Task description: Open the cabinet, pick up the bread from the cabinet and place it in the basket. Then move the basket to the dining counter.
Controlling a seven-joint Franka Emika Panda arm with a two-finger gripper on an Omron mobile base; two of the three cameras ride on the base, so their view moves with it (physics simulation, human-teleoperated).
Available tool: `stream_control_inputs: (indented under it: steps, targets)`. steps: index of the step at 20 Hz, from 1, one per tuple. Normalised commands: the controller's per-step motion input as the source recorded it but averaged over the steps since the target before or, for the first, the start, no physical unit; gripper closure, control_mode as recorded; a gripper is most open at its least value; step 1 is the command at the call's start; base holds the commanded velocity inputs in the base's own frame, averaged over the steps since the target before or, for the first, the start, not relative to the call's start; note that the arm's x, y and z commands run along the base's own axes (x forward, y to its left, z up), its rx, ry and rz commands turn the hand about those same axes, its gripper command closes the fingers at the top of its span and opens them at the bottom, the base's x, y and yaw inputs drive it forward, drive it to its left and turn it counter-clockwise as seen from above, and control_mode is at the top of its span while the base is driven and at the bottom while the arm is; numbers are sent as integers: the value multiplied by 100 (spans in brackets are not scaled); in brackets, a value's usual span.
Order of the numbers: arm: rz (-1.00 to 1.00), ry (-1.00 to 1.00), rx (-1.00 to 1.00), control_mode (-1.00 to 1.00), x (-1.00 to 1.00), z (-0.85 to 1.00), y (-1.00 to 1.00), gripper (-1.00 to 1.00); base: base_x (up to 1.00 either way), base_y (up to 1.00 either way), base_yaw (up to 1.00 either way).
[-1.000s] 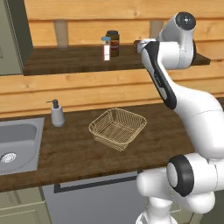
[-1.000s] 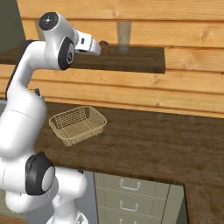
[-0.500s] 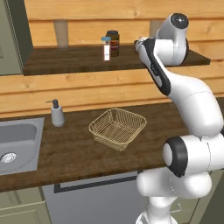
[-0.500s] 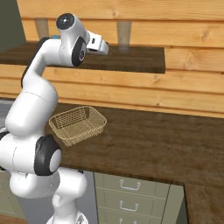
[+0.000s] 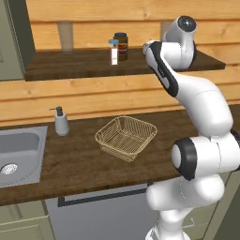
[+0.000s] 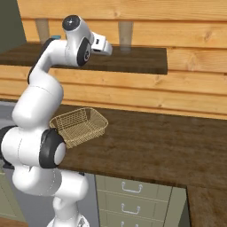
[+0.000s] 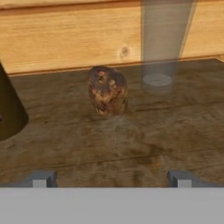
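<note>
The bread, a dark-brown rounded lump, stands on the dark wooden cabinet shelf just ahead of my gripper. The gripper is open, its two fingertips wide apart and short of the bread, with nothing between them. In the right base view my hand is raised to shelf height and points in over the shelf. The tan wire-mesh basket sits on the counter below, with nothing in it.
A translucent glass stands to the right of the bread, a little further back. A dark jar and a white bottle are further left on the shelf. A soap dispenser and a sink lie left of the basket.
The arm has reared up and the hand has pushed a little further to the right over the shelf. The basket has stayed where it was.
</note>
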Motion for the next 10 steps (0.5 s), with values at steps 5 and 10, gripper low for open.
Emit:
stream_control_inputs:
  steps: [5,10]
  targets:
    - [0,0,0,-100,26,-1,0,-100,0,0,0]
    - [0,0,0,-100,23,-1,0,-100,0,0,0]
